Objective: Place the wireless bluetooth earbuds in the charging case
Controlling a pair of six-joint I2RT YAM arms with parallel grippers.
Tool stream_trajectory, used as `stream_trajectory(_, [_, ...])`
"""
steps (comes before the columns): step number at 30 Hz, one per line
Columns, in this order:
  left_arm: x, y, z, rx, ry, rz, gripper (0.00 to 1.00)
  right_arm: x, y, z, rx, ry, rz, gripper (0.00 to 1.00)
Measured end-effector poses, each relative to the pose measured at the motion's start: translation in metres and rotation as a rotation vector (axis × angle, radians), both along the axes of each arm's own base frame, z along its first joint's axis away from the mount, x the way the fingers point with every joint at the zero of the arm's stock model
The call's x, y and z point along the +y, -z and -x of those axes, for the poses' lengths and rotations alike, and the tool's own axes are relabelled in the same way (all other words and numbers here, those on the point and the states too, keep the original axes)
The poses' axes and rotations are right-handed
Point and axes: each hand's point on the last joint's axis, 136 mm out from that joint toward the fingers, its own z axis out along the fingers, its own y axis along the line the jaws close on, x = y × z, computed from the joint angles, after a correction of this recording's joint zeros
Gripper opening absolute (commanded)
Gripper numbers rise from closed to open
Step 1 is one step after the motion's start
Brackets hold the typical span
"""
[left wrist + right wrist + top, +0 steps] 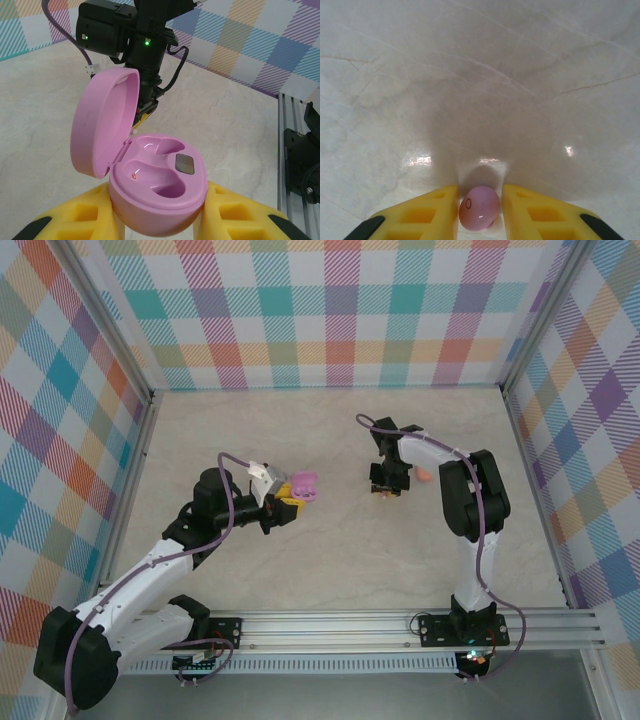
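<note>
The lilac-pink charging case (159, 200) stands with its lid (102, 122) hinged open and both hollows bare, and my left gripper (160, 212) is shut on its lower body with the yellow pads on either side. In the top view this case (304, 485) sits at the left gripper (292, 495), left of centre. A lilac earbud (479, 207) lies between the yellow fingers of my right gripper (480, 200), which points down at the table and is closing on it. A salmon-orange object (425, 475) lies just right of the right gripper (387, 487).
The marble-look table (330, 560) is walled by checked panels at the back and sides. An aluminium rail (400, 625) carrying the arm bases runs along the near edge. The right arm's wrist (142, 55) hangs beyond the open case in the left wrist view.
</note>
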Motion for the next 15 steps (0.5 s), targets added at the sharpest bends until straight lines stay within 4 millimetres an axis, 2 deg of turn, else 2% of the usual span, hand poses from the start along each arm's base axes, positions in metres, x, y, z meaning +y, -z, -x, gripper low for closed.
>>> stream_trajectory(12, [0.0000, 0.0000, 0.0001, -0.002, 0.001, -0.001, 0.17, -0.0014, -0.0027, 0.0020, 0.008, -0.030, 0.009, 0.18])
stream_trajectory(15, [0.0000, -0.0001, 0.0000, -0.003, 0.001, -0.001, 0.17, 0.0021, -0.0084, 0.0019, 0.000, -0.035, -0.013, 0.17])
